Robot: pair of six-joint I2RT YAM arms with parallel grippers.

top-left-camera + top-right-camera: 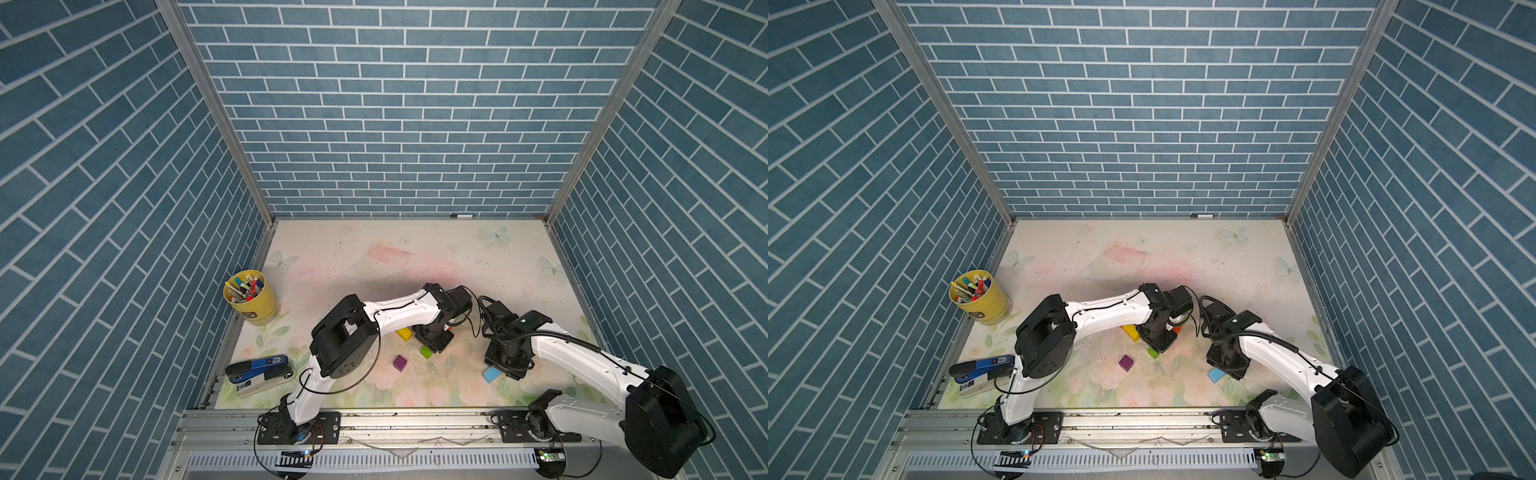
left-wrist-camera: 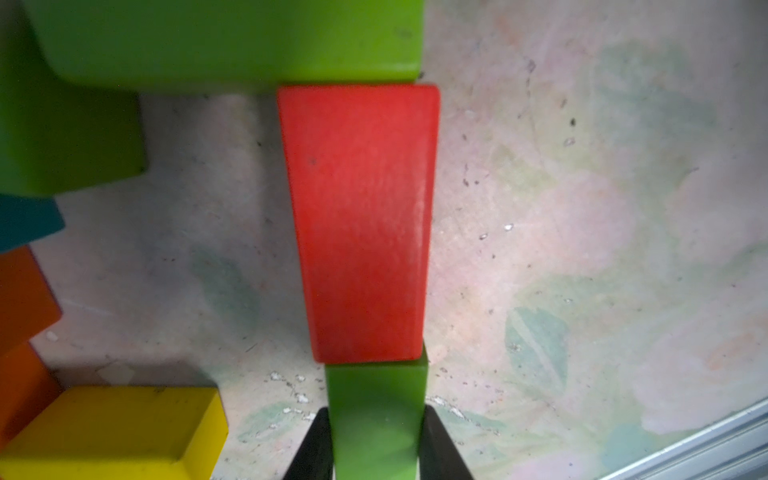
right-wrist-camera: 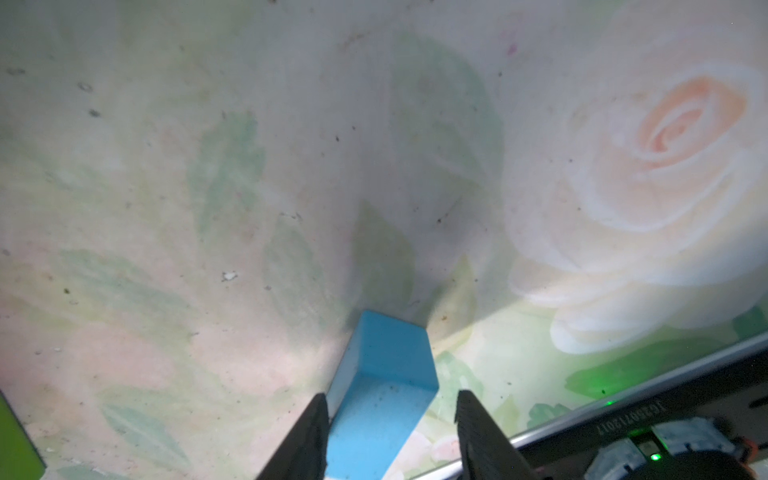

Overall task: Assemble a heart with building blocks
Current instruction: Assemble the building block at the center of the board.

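In the left wrist view my left gripper (image 2: 376, 411) is shut on a green block (image 2: 376, 419), whose end touches a red block (image 2: 361, 220). The red block's far end meets a larger green block (image 2: 232, 41). Beside them lie another green block (image 2: 62, 137) and teal (image 2: 25, 222), orange (image 2: 20, 299) and yellow (image 2: 116, 432) blocks, forming part of the heart outline. My right gripper (image 3: 390, 399) is open around a tilted light-blue block (image 3: 382, 395); one finger touches it and the other stands apart. A purple cube (image 1: 400, 363) lies alone in both top views.
A yellow cup of marker pens (image 1: 250, 297) stands at the left. The blue-and-white stapler-like gadget (image 1: 259, 374) lies at the front left. A black marker (image 1: 461, 215) rests against the back wall. A metal rail (image 1: 374, 419) runs along the table's front edge.
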